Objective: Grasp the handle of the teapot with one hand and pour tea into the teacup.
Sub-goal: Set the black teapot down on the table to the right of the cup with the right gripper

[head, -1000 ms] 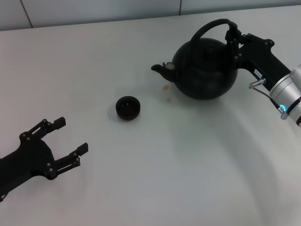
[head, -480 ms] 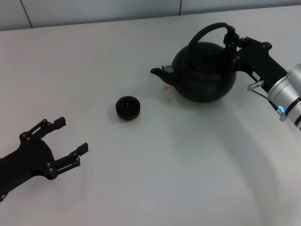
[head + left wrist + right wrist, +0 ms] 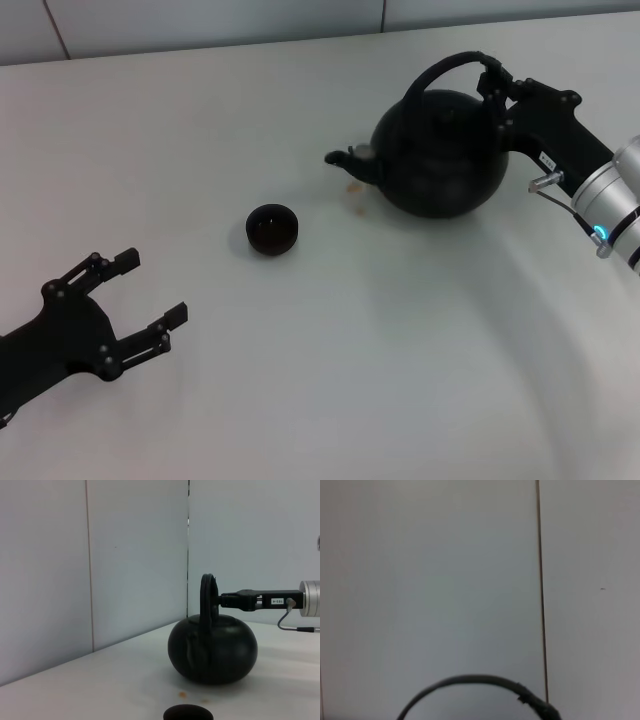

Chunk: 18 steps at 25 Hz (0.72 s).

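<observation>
Rt wrist: only the handle [image 3: 470, 680] arc shows, low in frame, vs pale paneled wall [image 3: 420, 580].

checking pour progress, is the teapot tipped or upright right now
Upright. The teapot sits level on the table, not tipped toward the teacup, with the right gripper on its handle.

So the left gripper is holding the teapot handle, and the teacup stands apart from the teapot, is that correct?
Not quite: the right gripper holds the handle of the teapot, as the head view shows. The left gripper lies open, away from it. The teacup does stand apart.
</observation>
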Each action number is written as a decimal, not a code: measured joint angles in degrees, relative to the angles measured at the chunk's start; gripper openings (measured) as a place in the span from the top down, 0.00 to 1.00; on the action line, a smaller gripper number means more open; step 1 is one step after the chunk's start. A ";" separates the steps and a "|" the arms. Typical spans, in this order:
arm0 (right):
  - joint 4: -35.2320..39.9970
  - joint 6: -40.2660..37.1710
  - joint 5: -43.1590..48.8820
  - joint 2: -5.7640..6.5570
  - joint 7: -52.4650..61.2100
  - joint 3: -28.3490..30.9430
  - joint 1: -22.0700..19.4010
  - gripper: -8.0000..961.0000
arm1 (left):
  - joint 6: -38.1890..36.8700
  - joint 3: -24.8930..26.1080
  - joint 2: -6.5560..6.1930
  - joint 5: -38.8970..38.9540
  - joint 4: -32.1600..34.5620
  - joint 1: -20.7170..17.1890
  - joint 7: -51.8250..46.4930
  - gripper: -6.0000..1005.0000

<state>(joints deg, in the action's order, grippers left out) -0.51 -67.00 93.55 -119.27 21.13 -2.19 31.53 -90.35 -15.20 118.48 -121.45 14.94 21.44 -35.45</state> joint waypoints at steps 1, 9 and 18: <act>0.07 0.06 0.00 0.00 0.02 0.02 -0.02 0.90 | 0.00 0.00 0.00 0.12 0.00 0.00 -0.01 0.14; 0.26 0.66 -0.05 0.00 0.05 0.10 -0.27 0.81 | 0.00 0.00 0.00 0.54 0.00 0.00 -0.20 0.14; 0.25 0.04 -0.13 0.00 -0.32 0.08 -0.42 0.39 | 0.00 0.00 0.00 0.75 0.00 0.06 -0.30 0.14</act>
<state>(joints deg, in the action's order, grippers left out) -0.27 -66.96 93.42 -119.27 20.81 -2.10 31.11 -90.35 -15.21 118.48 -120.70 14.94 21.50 -35.75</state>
